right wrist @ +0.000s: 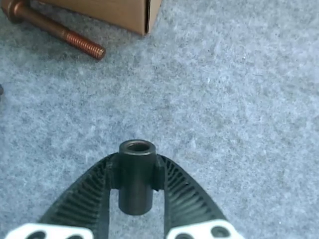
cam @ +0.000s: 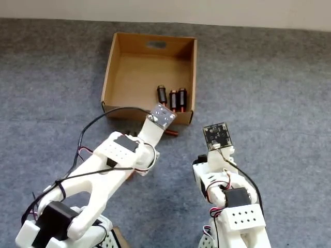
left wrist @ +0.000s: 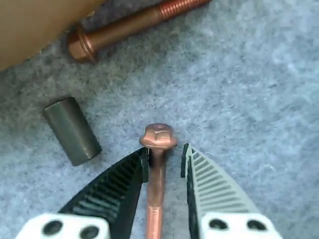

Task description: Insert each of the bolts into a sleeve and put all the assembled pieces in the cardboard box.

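Note:
My left gripper [left wrist: 166, 159] stands open astride a copper bolt [left wrist: 157, 149] on the grey carpet; the dark finger touches the shaft and a gap shows at the pale finger. A loose dark sleeve [left wrist: 74, 130] lies beside it. A second bolt [left wrist: 134, 25] [right wrist: 55, 30] [cam: 173, 133] lies along the front wall of the cardboard box [cam: 150, 37]. My right gripper [right wrist: 134, 172] is shut on a dark sleeve [right wrist: 135, 174], whose open bore points away from the wrist. Three assembled pieces [cam: 172, 97] lie inside the box near its front right corner.
The left arm [cam: 119, 155] stretches up to the box's front wall [left wrist: 30, 30]. The right arm [cam: 227, 196] stands lower right, its wrist [cam: 216, 135] a little short of the box corner [right wrist: 149, 15]. Open carpet spreads to the right.

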Controlling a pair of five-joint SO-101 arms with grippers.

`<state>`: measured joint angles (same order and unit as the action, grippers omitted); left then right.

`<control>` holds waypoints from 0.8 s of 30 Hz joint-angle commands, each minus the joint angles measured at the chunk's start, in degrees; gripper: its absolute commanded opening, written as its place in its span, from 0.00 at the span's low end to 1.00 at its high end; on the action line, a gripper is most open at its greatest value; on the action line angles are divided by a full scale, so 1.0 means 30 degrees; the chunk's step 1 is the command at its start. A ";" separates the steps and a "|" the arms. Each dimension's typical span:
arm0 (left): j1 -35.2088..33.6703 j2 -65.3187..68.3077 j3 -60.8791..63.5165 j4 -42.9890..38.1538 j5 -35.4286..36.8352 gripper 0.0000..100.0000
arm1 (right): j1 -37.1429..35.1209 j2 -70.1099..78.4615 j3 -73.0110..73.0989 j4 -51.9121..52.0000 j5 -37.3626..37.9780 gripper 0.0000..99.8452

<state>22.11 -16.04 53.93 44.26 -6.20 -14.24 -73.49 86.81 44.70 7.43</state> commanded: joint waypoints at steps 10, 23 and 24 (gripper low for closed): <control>0.0249 0.3560 -0.3150 0.2051 0.0088 0.13 | -0.0220 -0.0278 -0.0073 -0.0366 -0.0117 0.01; 0.0278 0.4117 -0.4733 0.2549 0.0147 0.00 | -0.0220 -0.0278 -0.0103 -0.0366 -0.0088 0.01; 0.0278 0.3766 -0.4645 0.2608 0.0147 0.01 | -0.0220 -0.0278 -0.0103 -0.0366 -0.0088 0.01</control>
<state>22.55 -1.89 41.27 52.18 -6.20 -14.24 -73.49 86.81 44.70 7.43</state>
